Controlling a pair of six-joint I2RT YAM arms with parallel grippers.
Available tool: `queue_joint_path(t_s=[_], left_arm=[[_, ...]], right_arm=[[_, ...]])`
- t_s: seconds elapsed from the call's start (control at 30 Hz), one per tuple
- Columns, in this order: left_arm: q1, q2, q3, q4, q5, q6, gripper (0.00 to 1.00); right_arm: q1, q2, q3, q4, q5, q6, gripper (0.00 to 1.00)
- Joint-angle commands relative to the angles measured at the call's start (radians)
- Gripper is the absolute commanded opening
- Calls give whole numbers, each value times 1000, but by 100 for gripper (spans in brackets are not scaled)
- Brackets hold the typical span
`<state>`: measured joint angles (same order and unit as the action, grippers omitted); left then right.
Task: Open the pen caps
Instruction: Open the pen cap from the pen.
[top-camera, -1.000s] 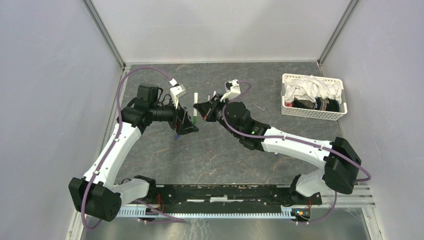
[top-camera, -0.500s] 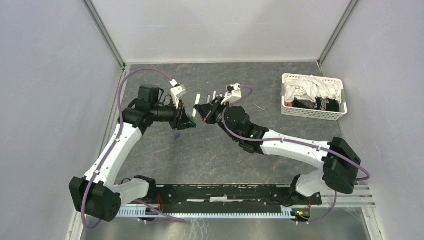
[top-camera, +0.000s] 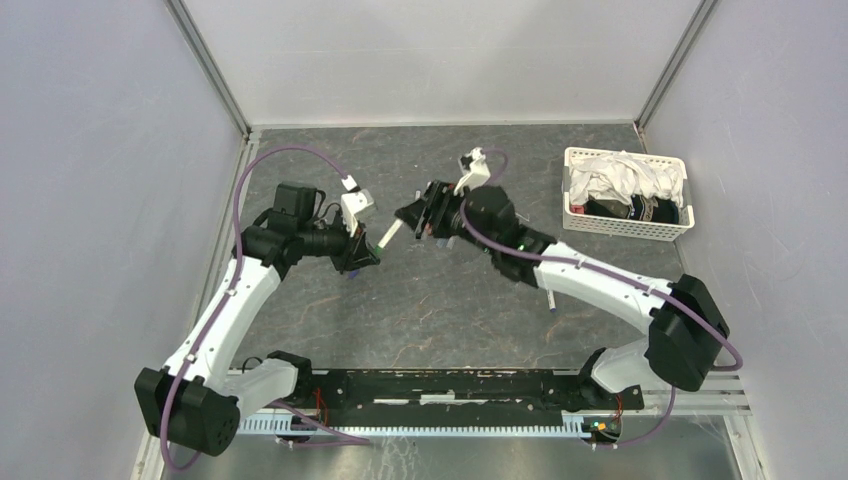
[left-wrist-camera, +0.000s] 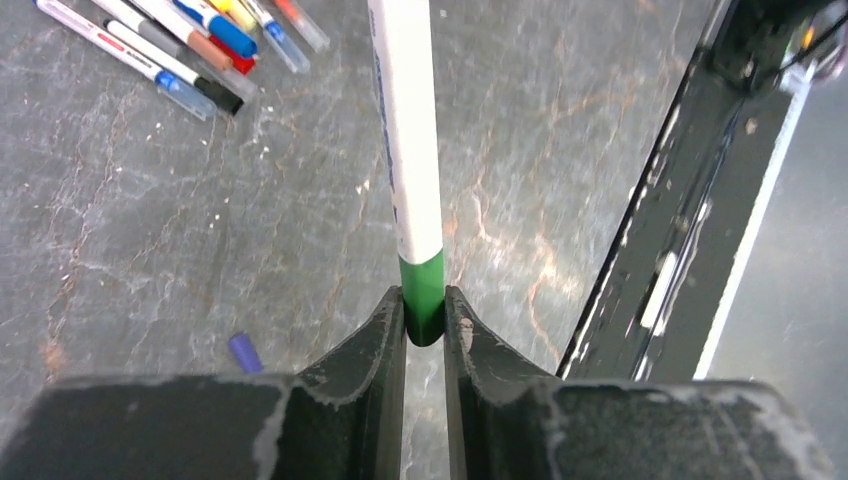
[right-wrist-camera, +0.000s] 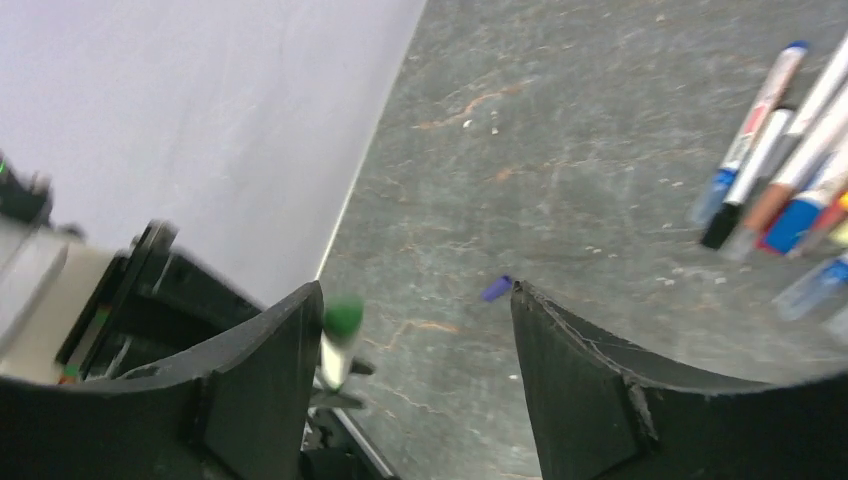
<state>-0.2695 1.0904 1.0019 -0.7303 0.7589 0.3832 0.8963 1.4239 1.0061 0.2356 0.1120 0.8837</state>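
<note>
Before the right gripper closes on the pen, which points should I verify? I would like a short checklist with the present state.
1. The left gripper is shut on the green end of the pen: ok.
2. The right gripper is open: ok.
3. The free end is centred between the right fingers: not ok, it shows close beside one finger.
4. Which end is the cap: cannot tell.
5. The loose purple cap lies apart from both grippers: ok.
6. The other pens lie aside: ok.
</note>
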Motion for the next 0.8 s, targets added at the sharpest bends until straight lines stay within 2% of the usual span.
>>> queue_joint_path(t_s=[0.0,0.07,0.17,0.23,0.37,0.63,0.77], left_arm=[[-5,-86,-22,-148,-27,296,2],[-12,-105,-24,-190,-51,372,2],[-29,-102,-13,-258,-102,474,2],[-40,-92,-9,-289,-137,509,2],[-61,-96,-24,-321,-189,579,2],[-89,-133,-44,-323,-238,690,2],[-103,-137,-51,-323,-250,723,2]], right_arm=[[-104,-33,138,-194,-316,-135,75],[-113,-2,212,-287,-412,-222,80],[-116,95,325,-401,-633,-317,81],[-116,144,380,-483,-676,-370,82],[-114,200,387,-483,-809,-413,82],[-68,260,382,-501,-880,-459,77],[-23,302,420,-543,-876,-495,69]])
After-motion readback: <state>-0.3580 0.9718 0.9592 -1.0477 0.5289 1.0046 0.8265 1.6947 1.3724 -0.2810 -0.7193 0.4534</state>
